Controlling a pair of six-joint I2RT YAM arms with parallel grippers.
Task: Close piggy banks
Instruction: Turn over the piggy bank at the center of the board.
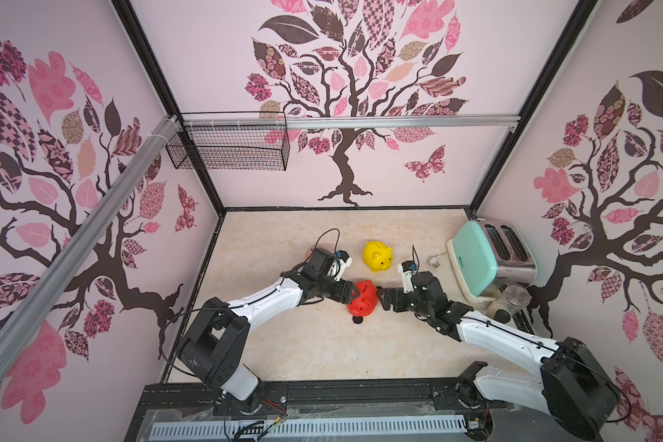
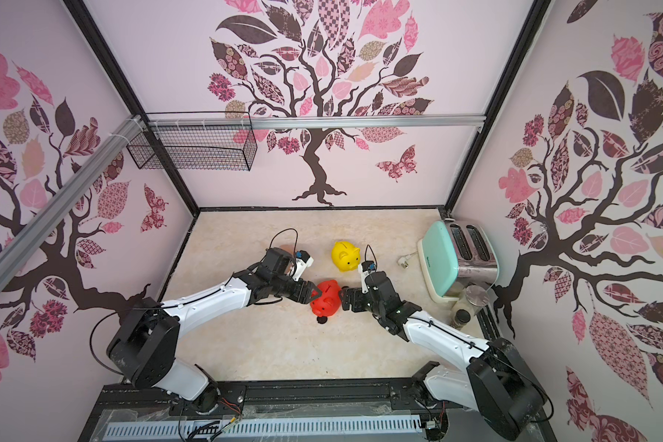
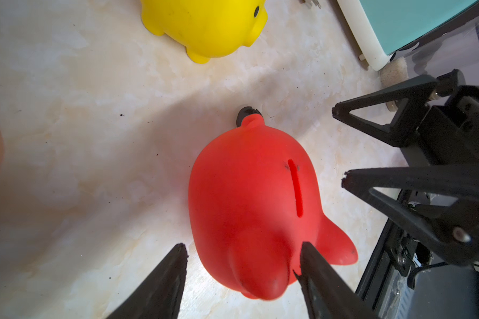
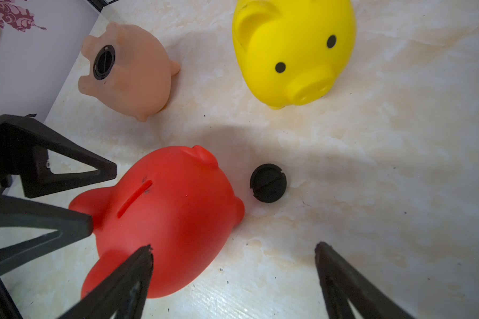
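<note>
The red piggy bank (image 1: 363, 303) (image 2: 327, 302) lies mid-table, coin slot (image 3: 296, 187) showing and belly hidden. My left gripper (image 1: 356, 292) (image 3: 241, 248) stands open astride one red ear (image 3: 260, 262); one fingertip (image 3: 306, 248) touches the pig, the other is apart from it. From the opposite side my right gripper (image 1: 380, 296) (image 4: 234, 247) is wide open, one fingertip (image 4: 145, 252) over the pig's flank. A loose black plug (image 4: 268, 182) (image 1: 357, 320) lies beside the red pig. The yellow piggy bank (image 1: 377, 257) (image 4: 293, 49) stands upright. On its side lies the peach piggy bank (image 4: 127, 71), plug in its belly.
A mint-green toaster (image 1: 483, 260) (image 2: 452, 256) stands at the right wall, its cord plug (image 1: 435, 260) on the table. Two jars (image 1: 515, 298) sit in front of the toaster. A wire basket (image 1: 230, 147) hangs on the back rail.
</note>
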